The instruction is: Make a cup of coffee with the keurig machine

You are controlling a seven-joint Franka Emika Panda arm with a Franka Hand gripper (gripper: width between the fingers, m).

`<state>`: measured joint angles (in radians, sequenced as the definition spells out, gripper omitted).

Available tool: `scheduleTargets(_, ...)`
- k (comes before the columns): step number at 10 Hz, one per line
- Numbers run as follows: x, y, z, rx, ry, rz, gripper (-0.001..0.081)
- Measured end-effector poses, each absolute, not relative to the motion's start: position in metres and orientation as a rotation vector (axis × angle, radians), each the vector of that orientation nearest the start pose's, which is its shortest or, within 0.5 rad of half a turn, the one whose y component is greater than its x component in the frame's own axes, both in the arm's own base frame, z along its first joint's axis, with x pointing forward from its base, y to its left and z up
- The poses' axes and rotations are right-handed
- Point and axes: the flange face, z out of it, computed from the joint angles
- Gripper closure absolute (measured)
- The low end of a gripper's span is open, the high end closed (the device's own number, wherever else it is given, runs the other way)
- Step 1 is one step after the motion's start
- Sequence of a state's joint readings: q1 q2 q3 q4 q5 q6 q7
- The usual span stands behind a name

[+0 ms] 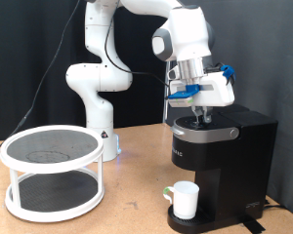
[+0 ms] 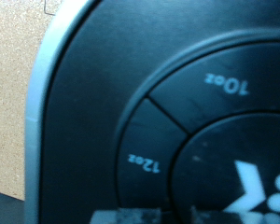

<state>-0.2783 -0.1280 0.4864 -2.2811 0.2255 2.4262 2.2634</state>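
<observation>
The black keurig machine (image 1: 217,166) stands at the exterior view's right on the wooden table. The small white cup (image 1: 185,199) with a greenish mark sits on its round drip base. My gripper (image 1: 200,118) points straight down and its fingertips rest on or just above the machine's top lid. The wrist view is very close to the lid (image 2: 93,103): I see the round button panel with "10oz" (image 2: 226,84) and "12oz" (image 2: 143,163) segments. Dark blurred fingertips (image 2: 131,217) show at the frame edge.
A white two-tier round rack (image 1: 52,171) with dark mesh shelves stands at the exterior view's left. The arm's white base (image 1: 96,117) is behind it. A black curtain hangs behind. Bare wooden table (image 1: 127,195) lies between rack and machine.
</observation>
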Motion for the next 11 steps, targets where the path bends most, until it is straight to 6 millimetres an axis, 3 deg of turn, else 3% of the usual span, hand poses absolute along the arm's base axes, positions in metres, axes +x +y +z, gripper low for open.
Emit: scheduleTargets(11,0.505,0.095,0.426,-1.212,2.629,0.045,0.0806)
